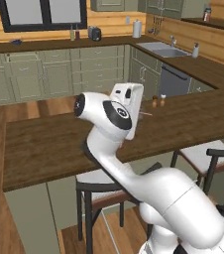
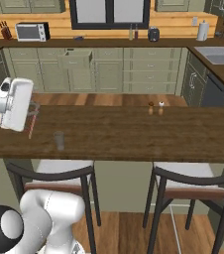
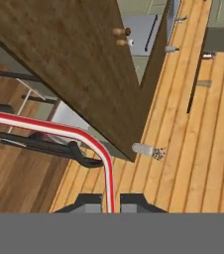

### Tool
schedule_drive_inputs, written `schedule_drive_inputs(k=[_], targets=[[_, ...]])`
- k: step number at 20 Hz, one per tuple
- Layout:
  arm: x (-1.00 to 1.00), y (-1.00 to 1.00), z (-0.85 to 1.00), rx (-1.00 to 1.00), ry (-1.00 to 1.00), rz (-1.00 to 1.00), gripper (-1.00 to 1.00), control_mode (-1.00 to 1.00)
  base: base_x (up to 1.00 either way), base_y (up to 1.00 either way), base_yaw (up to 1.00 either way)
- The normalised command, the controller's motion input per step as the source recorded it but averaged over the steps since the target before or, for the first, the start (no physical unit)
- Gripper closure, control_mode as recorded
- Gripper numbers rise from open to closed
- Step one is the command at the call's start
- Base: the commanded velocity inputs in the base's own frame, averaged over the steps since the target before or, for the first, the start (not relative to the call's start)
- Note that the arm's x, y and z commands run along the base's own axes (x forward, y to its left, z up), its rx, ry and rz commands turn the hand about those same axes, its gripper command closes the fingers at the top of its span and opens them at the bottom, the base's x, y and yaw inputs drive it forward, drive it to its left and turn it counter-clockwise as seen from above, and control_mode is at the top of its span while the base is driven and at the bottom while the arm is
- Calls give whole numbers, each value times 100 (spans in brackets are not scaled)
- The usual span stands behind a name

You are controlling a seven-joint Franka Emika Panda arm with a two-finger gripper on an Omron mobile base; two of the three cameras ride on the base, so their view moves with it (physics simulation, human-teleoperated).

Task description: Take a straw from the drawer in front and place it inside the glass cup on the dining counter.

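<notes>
The gripper [image 3: 107, 204] has its two dark fingers drawn tight together on the straw [image 3: 69, 131], a thin red and white stick that rises straight up from between them in the hand view, bends over and runs off to the left edge. From the right base view the white hand hangs above the left end of the dining counter [image 2: 134, 134], and the straw [image 2: 32, 124] shows as a thin pink line slanting down below the hand toward the wood. Just beside it, a little to the right and nearer the front edge, stands the glass cup [image 2: 59, 140], faint and upright on the counter, apart from the straw. In the left base view the hand blocks most of this, with only a short pink tip [image 1: 146, 113] sticking out to its right. Farther along the counter sit two small brown shakers [image 2: 155, 108], close together. Dark-framed stools [image 2: 191, 186] with pale seats are tucked under the near edge. Behind, green cabinets [image 2: 109, 69] line the wall.
</notes>
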Motion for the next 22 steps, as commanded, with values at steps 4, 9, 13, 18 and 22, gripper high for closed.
schedule_drive_inputs(k=[4, 9, 13, 18, 22], targets=[[67, 2, 7, -15, -1, 0, 100, -100, 0, 0, 0], [73, 3, 0, -14, 0, 0, 100, -100, 0, 0, 0], [35, 19, 0, -8, 0, 0, 100, -100, 0, 0, 0], [9, 23, -1, -1, 0, 0, 100, -100, 0, 0, 0], [18, 8, -7, 0, 0, 0, 100, -100, 0, 0, 0]])
